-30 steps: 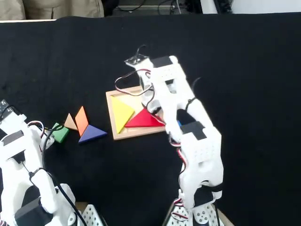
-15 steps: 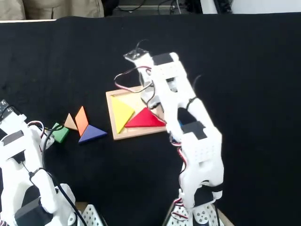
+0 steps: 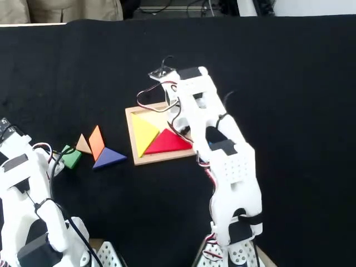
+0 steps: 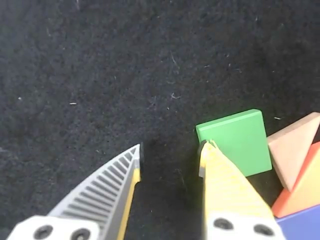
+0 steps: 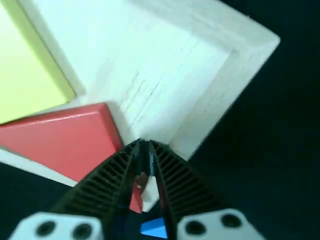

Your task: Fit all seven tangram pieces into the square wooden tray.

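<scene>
The square wooden tray (image 3: 129, 133) holds a yellow triangle (image 3: 143, 133) and a red triangle (image 3: 167, 142). My right arm (image 3: 200, 111) hangs over the tray's right side. My right gripper (image 5: 145, 146) is shut with nothing in it, its tips at the tray's inner wall (image 5: 220, 85) by the red triangle (image 5: 65, 145). A blue piece (image 5: 154, 227) lies under it outside the tray. To the left lie a green square (image 3: 70, 157), tan triangle (image 3: 83, 144), orange piece (image 3: 97, 142) and blue triangle (image 3: 108, 158). My left gripper (image 4: 170, 150) is open, one fingertip against the green square (image 4: 235, 140).
Black cloth covers the whole table. The loose pieces cluster left of the tray, with the tan triangle (image 4: 295, 150) touching the green square. The right arm's white links and cables cover the tray's right edge in the high view. Wide bare cloth lies at the far side and right.
The right arm's wrist lifted slightly and came back down, and its forearm swung a little left, covering the blue piece beside the tray. The left arm and loose pieces stayed still.
</scene>
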`<state>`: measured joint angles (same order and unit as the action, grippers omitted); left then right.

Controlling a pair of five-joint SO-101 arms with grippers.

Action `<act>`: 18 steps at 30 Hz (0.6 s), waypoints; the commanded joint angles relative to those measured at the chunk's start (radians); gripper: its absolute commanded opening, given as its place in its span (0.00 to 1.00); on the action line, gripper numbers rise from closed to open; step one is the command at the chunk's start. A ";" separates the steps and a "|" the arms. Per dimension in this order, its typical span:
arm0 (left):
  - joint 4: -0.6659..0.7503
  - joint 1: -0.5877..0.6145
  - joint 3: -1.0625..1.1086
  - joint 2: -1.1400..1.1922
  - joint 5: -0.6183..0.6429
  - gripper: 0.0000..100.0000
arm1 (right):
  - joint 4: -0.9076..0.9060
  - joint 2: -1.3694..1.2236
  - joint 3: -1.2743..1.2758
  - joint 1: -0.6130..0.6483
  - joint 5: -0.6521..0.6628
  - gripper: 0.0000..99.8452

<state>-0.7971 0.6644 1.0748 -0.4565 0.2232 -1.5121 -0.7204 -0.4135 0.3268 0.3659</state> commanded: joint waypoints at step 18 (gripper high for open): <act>0.012 -0.015 0.001 -0.026 -0.005 0.19 | -0.098 0.013 -0.117 0.015 -0.008 0.01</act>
<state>-0.7971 0.6644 1.0748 -0.4565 0.2232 -1.6057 -0.7219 -0.5025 0.3652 0.3659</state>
